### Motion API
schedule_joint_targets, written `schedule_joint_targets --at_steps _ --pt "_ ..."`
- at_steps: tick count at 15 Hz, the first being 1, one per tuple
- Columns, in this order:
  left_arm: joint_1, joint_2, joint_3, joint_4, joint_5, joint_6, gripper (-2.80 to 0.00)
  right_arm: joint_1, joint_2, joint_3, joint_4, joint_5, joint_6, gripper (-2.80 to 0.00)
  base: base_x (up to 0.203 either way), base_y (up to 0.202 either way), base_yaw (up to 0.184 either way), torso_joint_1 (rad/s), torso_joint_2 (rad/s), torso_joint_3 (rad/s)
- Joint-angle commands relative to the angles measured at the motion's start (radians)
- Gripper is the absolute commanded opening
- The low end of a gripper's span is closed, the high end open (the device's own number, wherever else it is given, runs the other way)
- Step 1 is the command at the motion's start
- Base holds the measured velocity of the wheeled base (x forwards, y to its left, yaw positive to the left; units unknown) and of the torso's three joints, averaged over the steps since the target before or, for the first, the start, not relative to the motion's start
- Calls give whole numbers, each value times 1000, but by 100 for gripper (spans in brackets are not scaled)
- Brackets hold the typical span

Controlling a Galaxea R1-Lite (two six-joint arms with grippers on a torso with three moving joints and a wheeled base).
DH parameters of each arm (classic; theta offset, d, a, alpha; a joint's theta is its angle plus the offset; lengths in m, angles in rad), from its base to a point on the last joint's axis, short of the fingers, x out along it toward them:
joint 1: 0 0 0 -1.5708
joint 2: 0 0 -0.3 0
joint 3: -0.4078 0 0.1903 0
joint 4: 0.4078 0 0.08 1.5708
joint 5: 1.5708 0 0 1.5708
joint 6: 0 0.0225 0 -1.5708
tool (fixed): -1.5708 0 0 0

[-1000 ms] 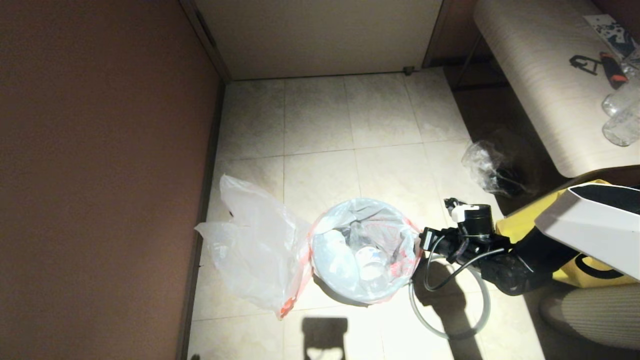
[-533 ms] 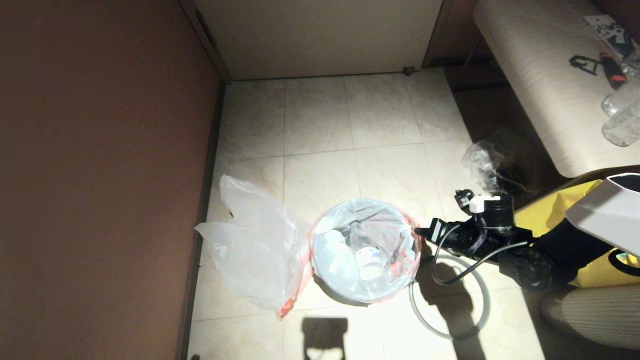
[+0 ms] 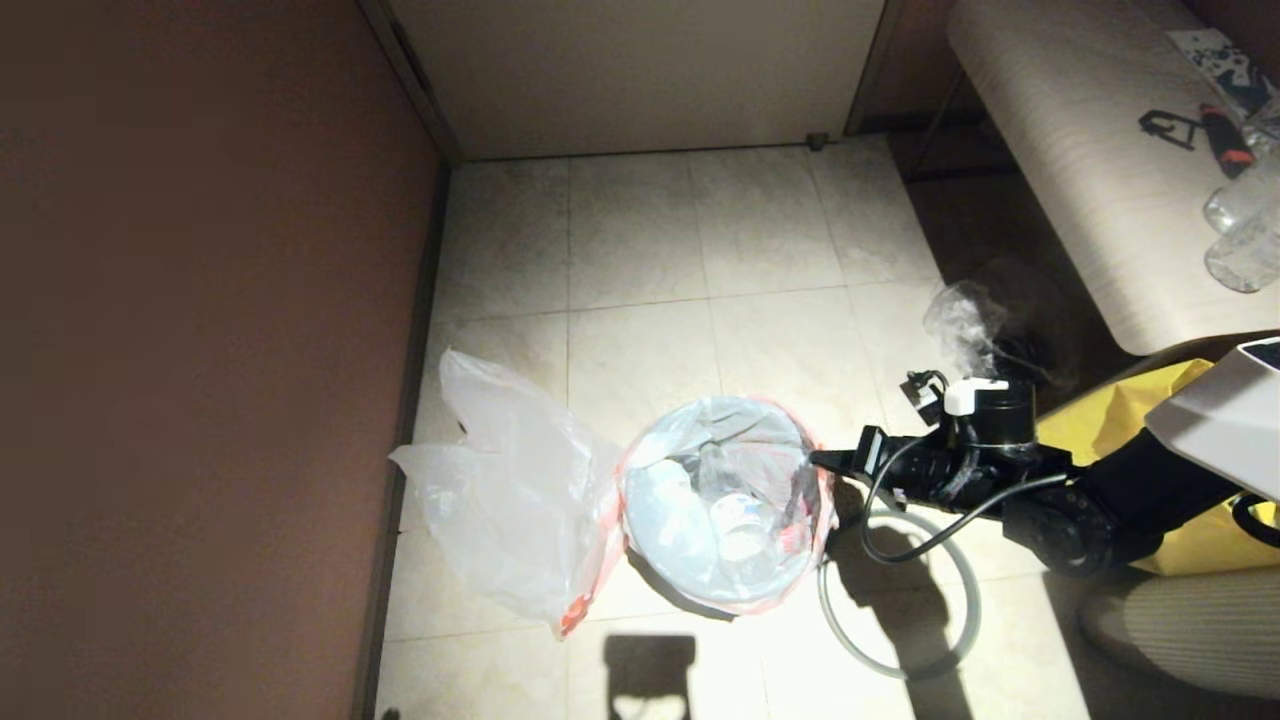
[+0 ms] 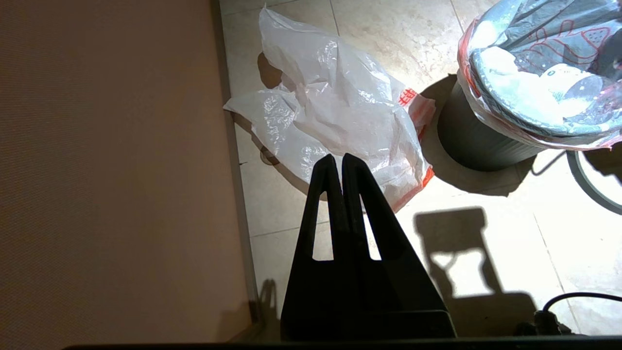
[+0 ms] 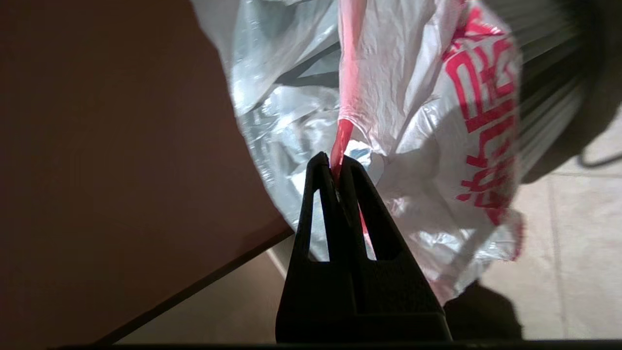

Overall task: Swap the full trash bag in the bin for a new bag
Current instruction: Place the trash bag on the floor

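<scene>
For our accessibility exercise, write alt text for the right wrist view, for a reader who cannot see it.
The right end effector is shut on the red-orange handle edge of the full trash bag, white with bold red characters, which drapes over the ribbed black bin. Pale floor tiles lie beyond.

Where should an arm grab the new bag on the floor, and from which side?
Take the new bag by its red-orange handle edge, the end beside the bin. Come from above: it lies flat and crumpled between the wall and the bin, so a sideways approach is blocked.
</scene>
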Motion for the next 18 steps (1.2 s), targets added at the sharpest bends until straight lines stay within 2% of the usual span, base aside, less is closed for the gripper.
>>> schedule_joint_targets --at_steps 1,5,14,18 --pt "0 1 0 0 0 1 -280 4 -13 -1 -6 37 33 -280 0 0 0 0 0 0" --pt "0 1 0 0 0 1 -280 6 -47 -3 -12 221 165 -280 0 0 0 0 0 0" --pt "0 1 0 0 0 1 -280 26 -181 -3 -9 235 220 -280 0 0 0 0 0 0" --pt "0 1 0 0 0 1 -280 72 -265 4 -3 243 227 -280 0 0 0 0 0 0"
